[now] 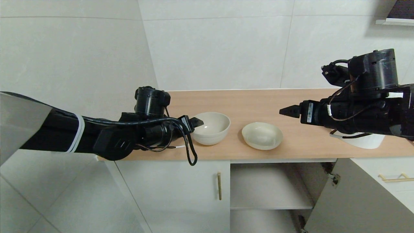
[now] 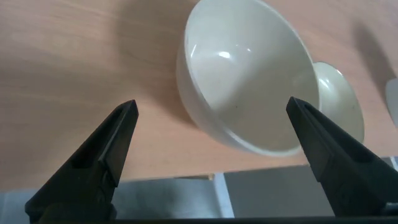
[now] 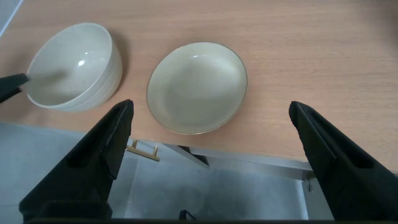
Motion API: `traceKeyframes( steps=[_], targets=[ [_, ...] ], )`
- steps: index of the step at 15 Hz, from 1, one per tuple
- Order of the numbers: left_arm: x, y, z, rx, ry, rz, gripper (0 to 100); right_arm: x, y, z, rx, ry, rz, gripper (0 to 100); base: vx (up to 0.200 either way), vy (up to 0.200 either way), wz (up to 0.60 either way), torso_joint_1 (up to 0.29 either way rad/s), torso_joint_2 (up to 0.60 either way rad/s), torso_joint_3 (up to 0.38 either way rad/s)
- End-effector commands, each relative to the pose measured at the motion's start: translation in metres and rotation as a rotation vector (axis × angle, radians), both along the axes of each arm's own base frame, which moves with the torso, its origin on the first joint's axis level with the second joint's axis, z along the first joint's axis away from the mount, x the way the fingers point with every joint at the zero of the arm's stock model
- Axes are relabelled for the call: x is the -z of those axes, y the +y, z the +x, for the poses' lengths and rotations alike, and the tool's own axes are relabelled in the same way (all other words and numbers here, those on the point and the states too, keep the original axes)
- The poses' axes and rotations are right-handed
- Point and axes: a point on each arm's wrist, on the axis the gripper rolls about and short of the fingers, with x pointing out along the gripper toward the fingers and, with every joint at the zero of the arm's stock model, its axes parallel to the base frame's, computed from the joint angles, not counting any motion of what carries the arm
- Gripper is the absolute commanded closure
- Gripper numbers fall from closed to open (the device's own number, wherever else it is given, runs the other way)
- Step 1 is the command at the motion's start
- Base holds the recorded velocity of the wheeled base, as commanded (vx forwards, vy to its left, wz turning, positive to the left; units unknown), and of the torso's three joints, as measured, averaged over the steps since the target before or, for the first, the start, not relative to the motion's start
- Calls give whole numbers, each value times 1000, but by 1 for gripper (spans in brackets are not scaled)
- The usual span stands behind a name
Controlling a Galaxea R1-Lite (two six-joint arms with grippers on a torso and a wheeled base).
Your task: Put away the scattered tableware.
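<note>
In the head view, a deep cream bowl [image 1: 212, 127] and a shallow cream bowl [image 1: 262, 136] stand side by side, not touching, on the wooden countertop [image 1: 258, 103]. The left gripper [image 1: 196, 123] is at the deep bowl's left rim. The right gripper [image 1: 288, 111] hovers to the right of the shallow bowl. A white vessel [image 1: 365, 141] sits beneath the right arm. Below the counter a cabinet door [image 1: 355, 200] is open, showing a shelf [image 1: 268, 191].

In the left wrist view, the left gripper [image 2: 211, 107] is spread wide and holds nothing. The deep cream bowl [image 2: 242, 81] lies just ahead of it.

In the right wrist view, the right gripper [image 3: 211, 107] is also wide open and grips nothing. The shallow cream bowl [image 3: 196, 87] lies ahead of it, with the deep cream bowl [image 3: 71, 65] beside that.
</note>
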Motion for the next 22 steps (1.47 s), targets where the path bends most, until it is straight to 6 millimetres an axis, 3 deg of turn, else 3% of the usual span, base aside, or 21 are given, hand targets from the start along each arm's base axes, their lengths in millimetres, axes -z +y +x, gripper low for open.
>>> traceKeyframes(
  steps=[1, 4, 5, 13, 22],
  targets=[
    [10, -3, 6, 0, 21, 8, 0, -1, 0, -1, 0, -2, 1, 0, 0, 0, 0, 0, 0, 0],
    [13, -4, 9, 0, 24, 9, 0, 0, 0, -1, 1, 0, 2, 0, 0, 0, 0, 0, 0, 0],
    [15, -4, 10, 0, 29, 12, 100, 0, 0, -1, 1, 0, 3, 0, 0, 0, 0, 0, 0, 0],
    [7, -2, 8, -10, 16, -5, 100, 4, 2, 5, 1, 15, -4, 0, 0, 0, 0, 0, 0, 0],
    [-14, 5, -14, 59, -3, -50, 100, 79, 24, 72, 165, 158, -128, 0, 0, 0, 0, 0, 0, 0]
  ],
)
